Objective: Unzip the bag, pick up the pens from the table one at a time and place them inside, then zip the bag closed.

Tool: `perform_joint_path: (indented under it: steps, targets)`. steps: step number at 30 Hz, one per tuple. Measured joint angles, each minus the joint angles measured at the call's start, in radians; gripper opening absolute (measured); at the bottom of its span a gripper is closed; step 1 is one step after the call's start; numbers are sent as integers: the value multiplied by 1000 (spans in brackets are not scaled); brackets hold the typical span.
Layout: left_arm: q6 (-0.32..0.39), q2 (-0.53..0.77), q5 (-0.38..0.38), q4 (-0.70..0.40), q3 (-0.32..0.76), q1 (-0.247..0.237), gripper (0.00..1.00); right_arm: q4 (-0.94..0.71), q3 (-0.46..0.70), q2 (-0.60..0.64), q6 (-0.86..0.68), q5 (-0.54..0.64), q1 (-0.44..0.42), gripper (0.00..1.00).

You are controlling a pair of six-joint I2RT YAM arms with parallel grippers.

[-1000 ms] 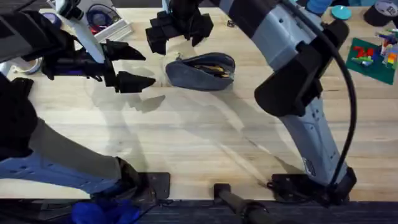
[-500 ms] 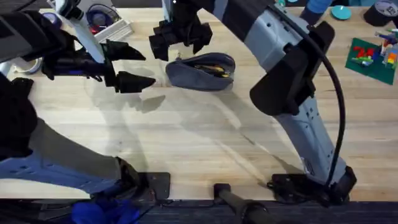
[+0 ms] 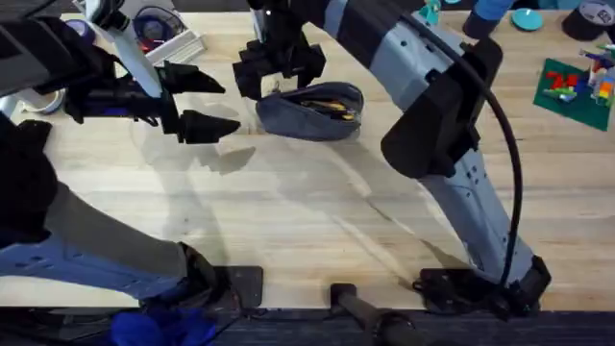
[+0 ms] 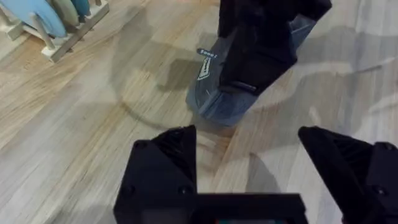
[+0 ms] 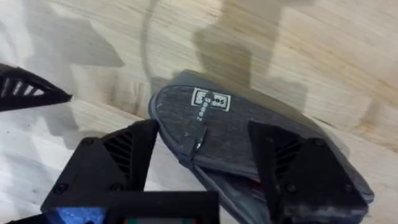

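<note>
The blue-grey bag (image 3: 312, 113) lies on the table (image 3: 288, 211) at the back centre, its zipper partly open, with pens (image 3: 332, 96) showing inside the mouth. My right gripper (image 3: 279, 69) hovers open over the bag's left end. In the right wrist view its fingers (image 5: 124, 155) straddle that end of the bag (image 5: 249, 149), where the label and the zipper pull (image 5: 200, 127) lie. My left gripper (image 3: 229, 104) is held open a little left of the bag, nothing between its fingers. The left wrist view shows the bag (image 4: 217, 93) ahead of the left gripper (image 4: 247, 134), partly covered by the right gripper (image 4: 261, 37).
A clear box of small items (image 3: 159, 29) sits at the back left, and a rack of plates (image 4: 46, 25) stands nearby. A green brick plate (image 3: 575, 91), blue lids (image 3: 509, 14) and a tape roll (image 3: 586, 19) crowd the back right. Bare wood lies in front of the bag.
My right gripper has come down and slightly nearer, closing on the bag's left end. The left arm and the bag have stayed put.
</note>
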Motion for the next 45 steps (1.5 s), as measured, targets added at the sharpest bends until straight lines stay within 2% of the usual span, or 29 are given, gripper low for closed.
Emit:
perform_joint_path:
  steps: [6, 11, 14, 16, 19, 21, 25, 35, 45]
  targets:
    - [0, 0, 0, 0, 0, 0, 993, 1, 0, 0, 7, -4, 0, 846]
    - [0, 0, 0, 0, 0, 0, 993, 3, 0, 0, 7, -9, 0, 765]
    - [0, 0, 0, 0, 0, 0, 993, 5, 0, 0, 9, -27, 0, 652]
    - [0, 0, 0, 0, 0, 0, 993, 8, 0, 0, 11, -45, 1, 525]
    - [0, 0, 0, 0, 0, 0, 994, 10, 0, 0, 12, -54, 2, 468]
    - [0, 0, 0, 0, 0, 0, 994, 11, 0, 0, 14, -61, 2, 385]
    - [0, 0, 0, 0, 0, 0, 993, 13, 0, 0, 14, -67, 2, 345]
    - [0, 0, 0, 0, 0, 0, 993, 16, 0, 0, 14, -73, 4, 35]
    - [0, 0, 0, 0, 0, 0, 993, 14, 3, 0, 13, -71, 4, 33]
